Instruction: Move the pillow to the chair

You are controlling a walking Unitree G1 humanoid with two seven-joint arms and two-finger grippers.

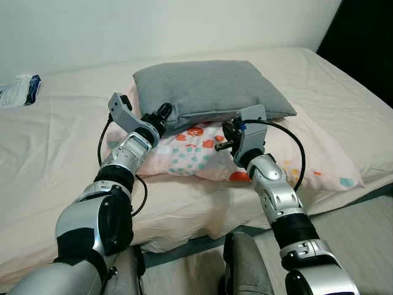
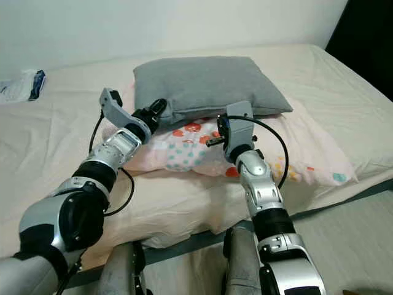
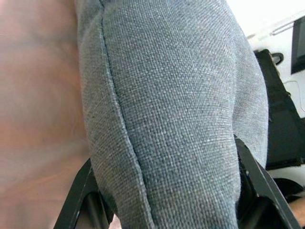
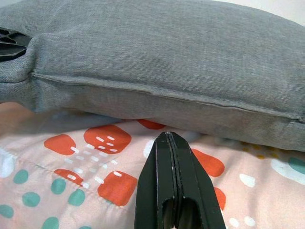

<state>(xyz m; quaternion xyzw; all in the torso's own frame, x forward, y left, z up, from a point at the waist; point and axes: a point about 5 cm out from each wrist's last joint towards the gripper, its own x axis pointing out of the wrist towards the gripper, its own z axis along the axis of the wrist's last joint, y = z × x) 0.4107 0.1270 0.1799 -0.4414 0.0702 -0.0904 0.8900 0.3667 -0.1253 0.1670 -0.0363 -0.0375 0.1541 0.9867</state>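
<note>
Quick count: two pillows total, one plain grey pillow (image 1: 209, 89) and one pink patterned pillow (image 1: 202, 153) with red and teal spots underneath it. One bed (image 1: 55, 141) holding both. One white and blue packet (image 1: 18, 90) off near the bed's far left corner. Two silver arms, so two pincers: left pincer (image 1: 164, 114), right pincer (image 1: 222, 145).

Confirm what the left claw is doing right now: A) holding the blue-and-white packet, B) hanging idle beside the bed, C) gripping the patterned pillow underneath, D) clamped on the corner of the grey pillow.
D: the left claw has its black fingers on either side of the grey pillow at its near corner, as the left wrist view shows up close.
</note>
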